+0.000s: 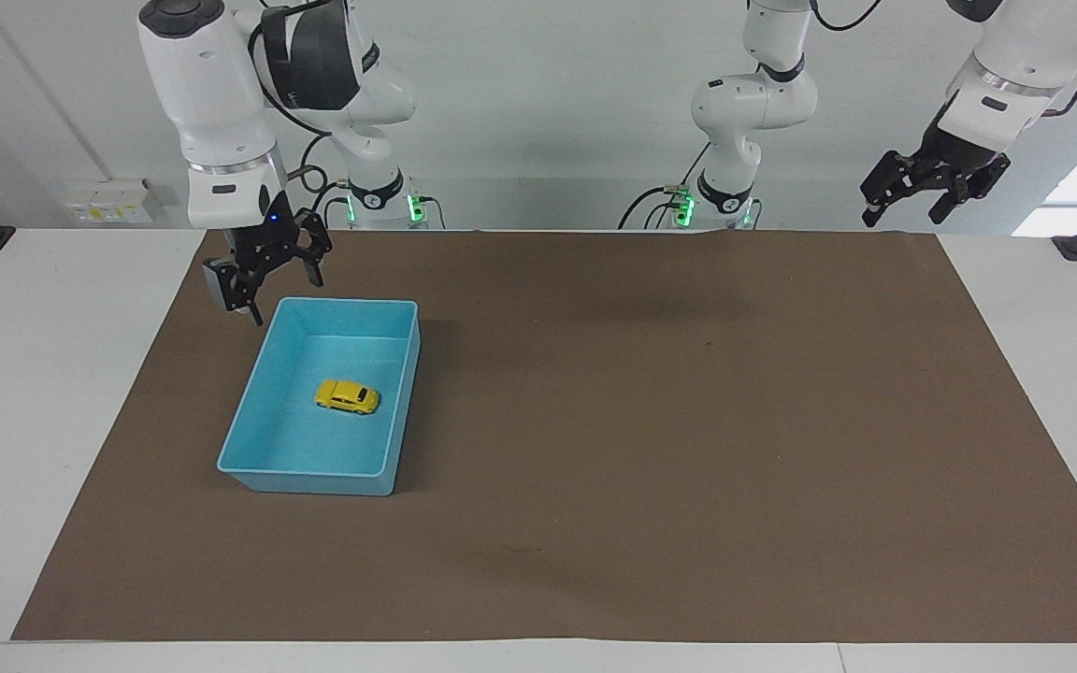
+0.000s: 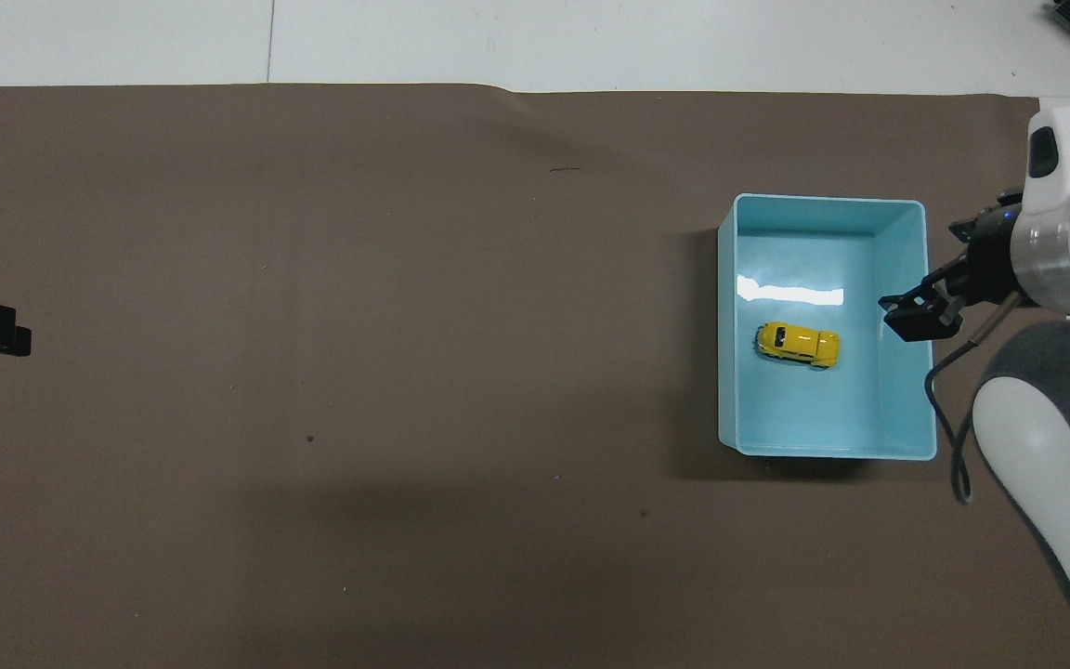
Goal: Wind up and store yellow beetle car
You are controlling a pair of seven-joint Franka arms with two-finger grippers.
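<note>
— What's in the light blue rectangular plastic bin?
— Only the tiny yellow beetle-shaped toy car, on its wheels near the middle of the bin floor.
— And the arms?
— The right gripper hangs above the bin, jaws spread, holding nothing. The left gripper waits raised over the left arm's end of the bench, jaws spread too.

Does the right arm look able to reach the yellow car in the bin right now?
Probably yes: the right gripper hangs open above the blue bin, and the yellow beetle car lies uncovered inside, nothing on top.
</note>
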